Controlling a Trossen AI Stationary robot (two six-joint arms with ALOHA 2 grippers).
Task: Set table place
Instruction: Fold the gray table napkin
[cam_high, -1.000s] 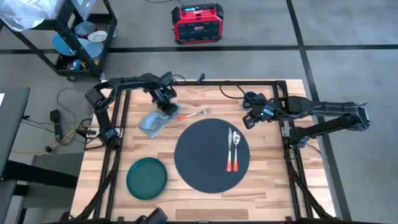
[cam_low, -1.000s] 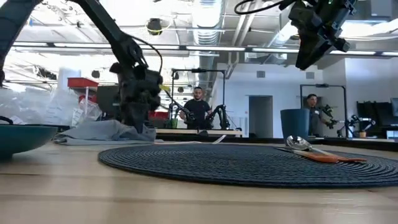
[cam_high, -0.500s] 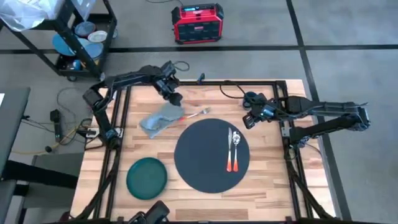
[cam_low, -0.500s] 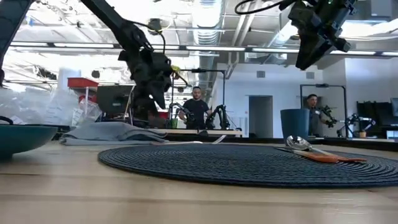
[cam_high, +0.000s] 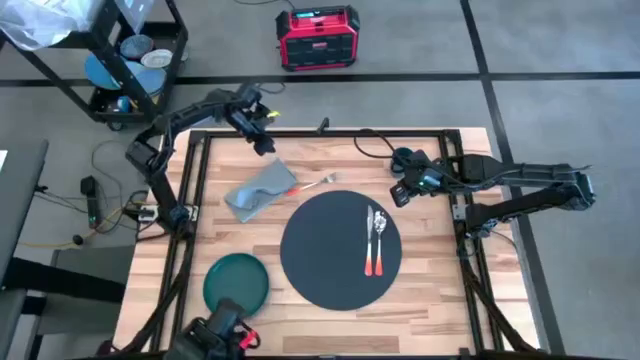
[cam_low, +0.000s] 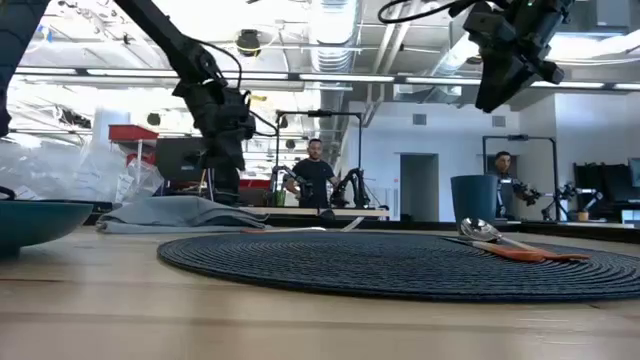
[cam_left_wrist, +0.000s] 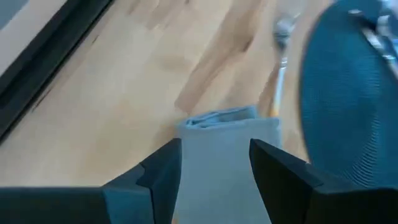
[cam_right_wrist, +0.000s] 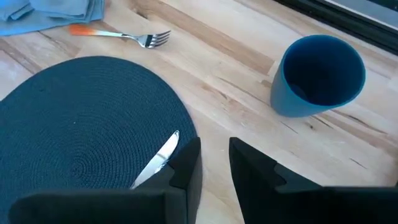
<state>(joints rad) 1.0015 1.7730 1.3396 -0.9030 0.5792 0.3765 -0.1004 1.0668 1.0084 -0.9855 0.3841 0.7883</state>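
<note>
One blue cup (cam_right_wrist: 317, 74) stands empty on the table (cam_high: 440, 290). The mat (cam_high: 340, 248) carries one knife (cam_high: 369, 228) and one spoon (cam_high: 378, 240). The left gripper (cam_high: 262, 140) gapes empty; the right gripper (cam_high: 400, 190) is narrowly parted.

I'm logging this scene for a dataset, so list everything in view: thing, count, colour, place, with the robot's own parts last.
table: 1, light wood, black frame rail.
mat: 1, dark grey, round, table centre.
spoon: 1, silver, on the mat's right side.
knife: 1, orange handle, on the mat beside the spoon.
fork: 1, orange handle, beside the napkin.
napkin: 1, grey, folded, off the mat's upper left.
plate: 1, dark green, near left corner.
cup: 1, blue, on the table near the right gripper.
left gripper: 1, dark, open, near the napkin.
right gripper: 1, dark, open, beside the mat.
</note>
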